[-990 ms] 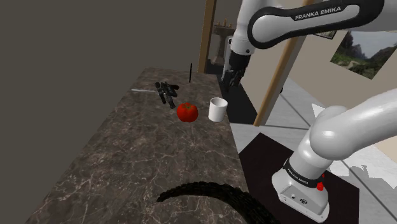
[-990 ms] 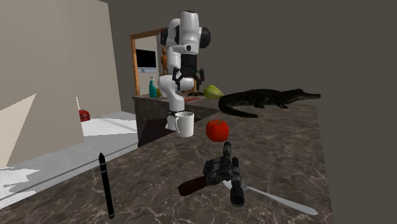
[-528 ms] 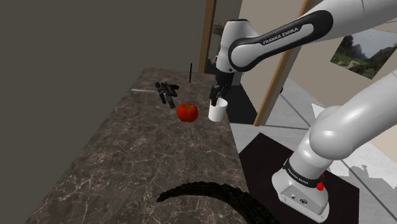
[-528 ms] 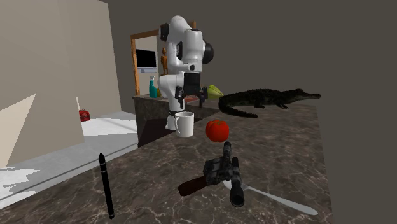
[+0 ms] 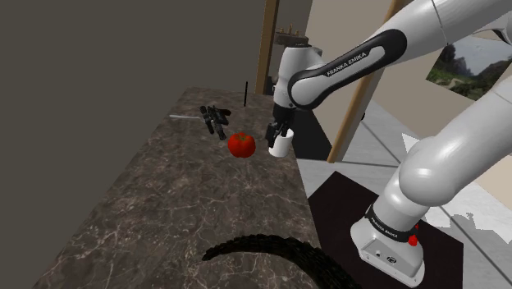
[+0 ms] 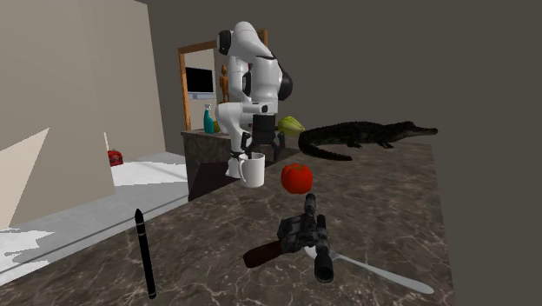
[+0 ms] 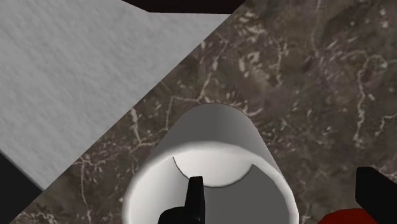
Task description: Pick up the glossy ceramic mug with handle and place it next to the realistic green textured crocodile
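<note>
A plain white mug (image 5: pixel 281 148) stands upright on the dark marble counter (image 5: pixel 180 189), close to its edge (image 6: pixel 253 174). My black gripper (image 5: pixel 277 132) hangs directly over it (image 6: pixel 258 155), open. In the wrist view one finger (image 7: pixel 194 197) dips inside the mug's rim (image 7: pixel 210 159) and the other finger (image 7: pixel 378 194) stands outside its wall; neither touches it. The handle shows on the mug's left in the second exterior view. The dark green crocodile (image 6: pixel 365 136) lies at the counter's end near the stand, and its tail (image 5: pixel 271 250) curls along the shoulder view's lower edge.
A red tomato (image 5: pixel 241 144) sits right beside the mug (image 6: pixel 296 177). Farther along lie a black toy gun (image 6: pixel 304 233), a knife (image 6: pixel 373 271) and a black pen (image 6: pixel 146 252). The counter edge drops to grey floor (image 7: pixel 76 76) beside the mug.
The gripper has come down and across from above the counter's edge to the mug's rim. Its fingers have stayed open. The mug and the other things have not moved.
</note>
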